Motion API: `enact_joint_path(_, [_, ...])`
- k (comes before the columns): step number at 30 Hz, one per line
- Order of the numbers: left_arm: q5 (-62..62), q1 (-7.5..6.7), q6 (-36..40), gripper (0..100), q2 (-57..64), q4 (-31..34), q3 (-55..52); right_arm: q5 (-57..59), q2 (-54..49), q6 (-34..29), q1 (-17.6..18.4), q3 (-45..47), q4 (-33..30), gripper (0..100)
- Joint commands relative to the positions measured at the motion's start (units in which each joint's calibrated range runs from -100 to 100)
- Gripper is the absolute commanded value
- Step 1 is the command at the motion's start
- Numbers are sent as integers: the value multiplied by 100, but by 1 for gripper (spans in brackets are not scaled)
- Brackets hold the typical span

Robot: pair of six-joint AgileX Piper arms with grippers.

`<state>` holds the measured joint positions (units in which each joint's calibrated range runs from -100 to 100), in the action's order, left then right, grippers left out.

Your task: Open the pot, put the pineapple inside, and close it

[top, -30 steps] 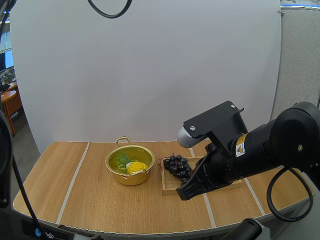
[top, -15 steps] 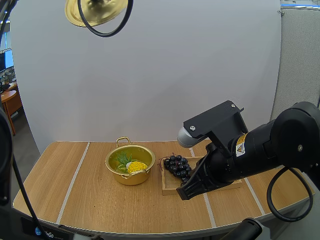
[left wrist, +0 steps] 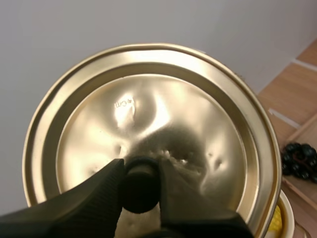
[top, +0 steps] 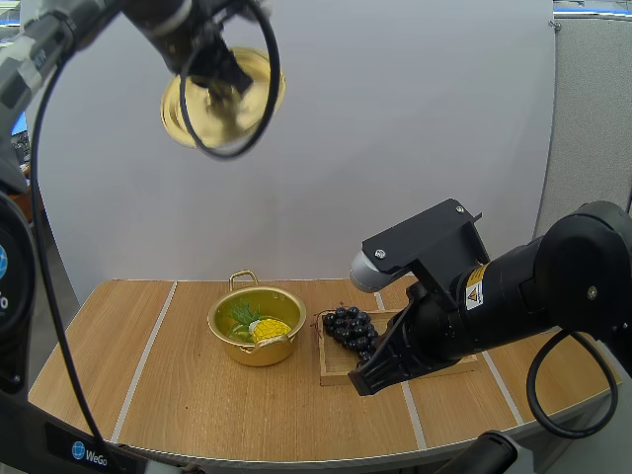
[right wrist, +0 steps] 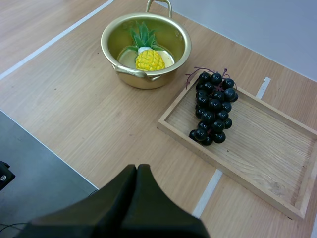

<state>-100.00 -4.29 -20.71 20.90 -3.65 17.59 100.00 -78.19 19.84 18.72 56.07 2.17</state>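
An open gold pot (top: 256,325) stands on the table with a small yellow pineapple (top: 268,330) inside it; the right wrist view shows pot (right wrist: 145,50) and pineapple (right wrist: 149,59) from above. High over the pot, my left gripper (top: 219,77) is shut on the black knob of the gold lid (top: 223,97). In the left wrist view the fingers pinch that knob (left wrist: 140,184) against the lid (left wrist: 148,129). My right gripper (right wrist: 136,173) is shut on nothing, above the table's front, near the wooden tray (top: 341,367).
A bunch of dark grapes (right wrist: 212,106) lies at the left end of the wooden tray (right wrist: 267,163), right of the pot. Bare tabletop lies left of and in front of the pot.
The left arm has brought the lid down and rightward into the high view, from the top edge to well above the pot. The right arm has stayed still.
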Motion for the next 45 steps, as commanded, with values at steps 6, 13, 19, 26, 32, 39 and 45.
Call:
enact_joint_path(6, [0, -11, -249, 0, -288, -341, -1860, -96, -54, -14, -25, 7, -56, 0])
enact_joint_path(13, [0, -11, -258, 0, -881, -626, -2269, -96, -54, -14, -25, 7, -56, 0])
enact_joint_path(19, [0, -11, -258, 0, -1496, -844, -2338, -96, -54, -14, -25, 7, -56, 0])
enact_joint_path(26, [0, -11, -302, 0, -1935, -785, -2689, -96, -54, -14, -25, 7, -77, 0])
enact_joint_path(32, [39, -11, -349, 0, -2036, -548, -3260, -96, -54, -14, -25, 7, -77, 0])
enact_joint_path(39, [726, -11, -449, 0, -2036, -508, -3602, -96, -54, -14, -25, 7, -77, 0])
enact_joint_path(45, [1294, -11, -459, 0, -2113, -539, -3644, -96, -54, -14, -25, 7, -77, 0])
